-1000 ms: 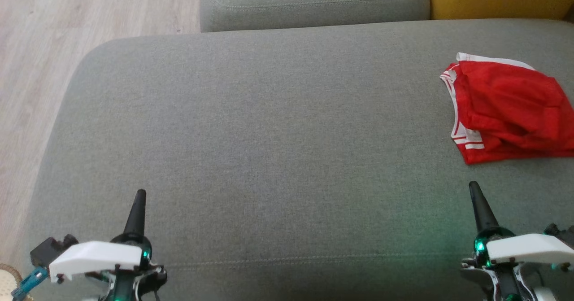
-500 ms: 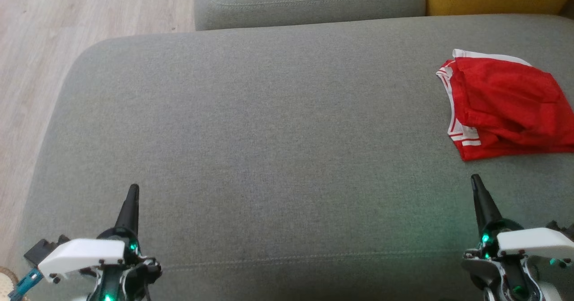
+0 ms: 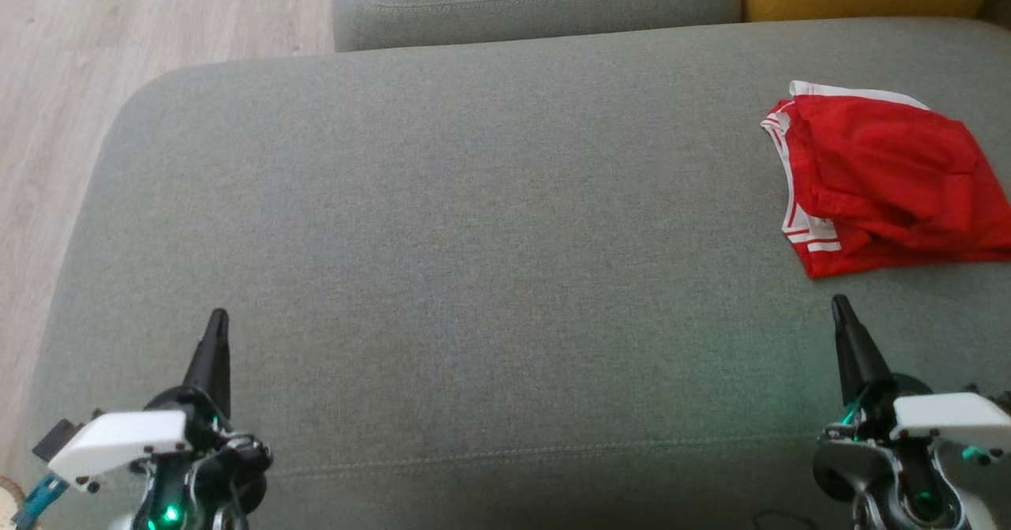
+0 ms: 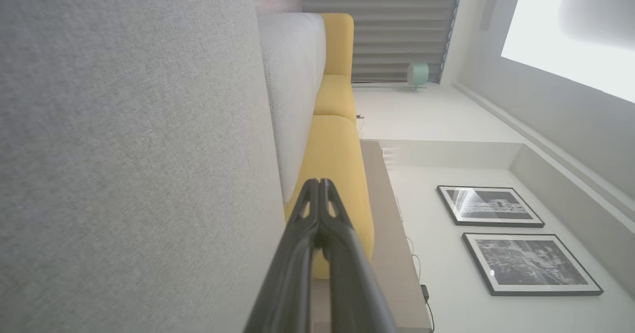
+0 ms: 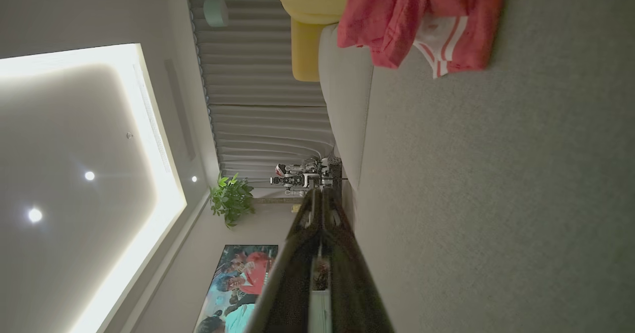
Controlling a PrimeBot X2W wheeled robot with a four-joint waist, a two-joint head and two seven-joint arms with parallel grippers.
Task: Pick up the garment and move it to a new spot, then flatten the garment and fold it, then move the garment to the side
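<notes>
Head view. My left hand (image 3: 216, 321) and right hand (image 3: 839, 305) hover over the near edge of the grey sofa seat (image 3: 474, 222), each with its two fingers pressed together, holding nothing. The red garment (image 3: 892, 167) lies loosely folded at the seat's right edge, beyond my right hand and apart from it. I judge it light, thin and limp, likely to sag and bunch when lifted. Best hold: the white-striped hem (image 3: 813, 239) at its near-left corner.

Living room: grey sofa (image 3: 474, 198), framed pictures (image 4: 488, 206).
</notes>
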